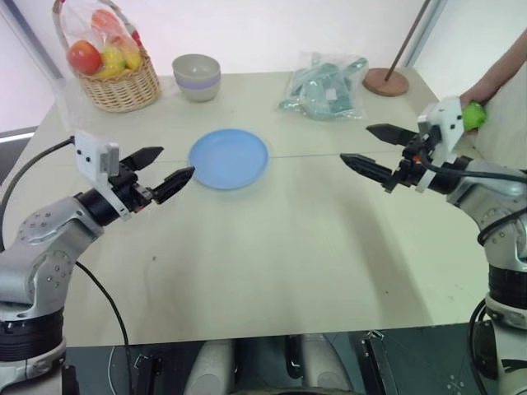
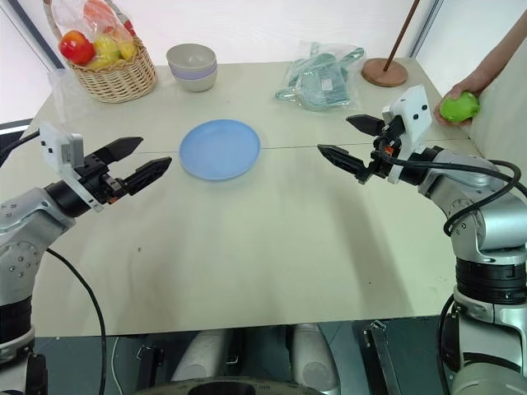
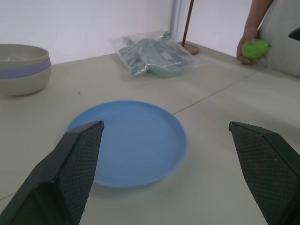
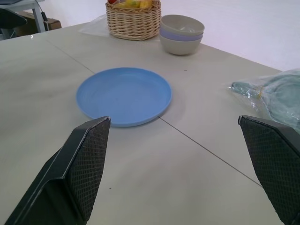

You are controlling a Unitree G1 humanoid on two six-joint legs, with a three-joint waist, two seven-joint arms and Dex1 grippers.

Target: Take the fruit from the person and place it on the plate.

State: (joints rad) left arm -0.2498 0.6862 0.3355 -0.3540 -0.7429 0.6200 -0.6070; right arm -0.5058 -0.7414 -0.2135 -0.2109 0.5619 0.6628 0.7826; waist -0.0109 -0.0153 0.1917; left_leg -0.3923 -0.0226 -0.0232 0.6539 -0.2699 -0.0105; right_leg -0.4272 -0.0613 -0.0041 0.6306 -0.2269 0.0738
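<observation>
At the far right edge of the frame, the person's hand [image 2: 465,89] holds the green fruit [image 2: 459,107] just beside the surface [image 2: 272,247]. Both the left gripper [image 2: 140,161] and right gripper [image 2: 346,140] hover with jaws apart, empty. The blue plate [image 2: 220,149] sits upper centre, between them.

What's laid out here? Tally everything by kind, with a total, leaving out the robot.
Plate: 1
Bowl stack: 1
Basket of wrapped fruit: 1
Plastic bag: 1
Wooden stand base: 1
Green fruit, in the person's hand: 1
Total: 6
</observation>
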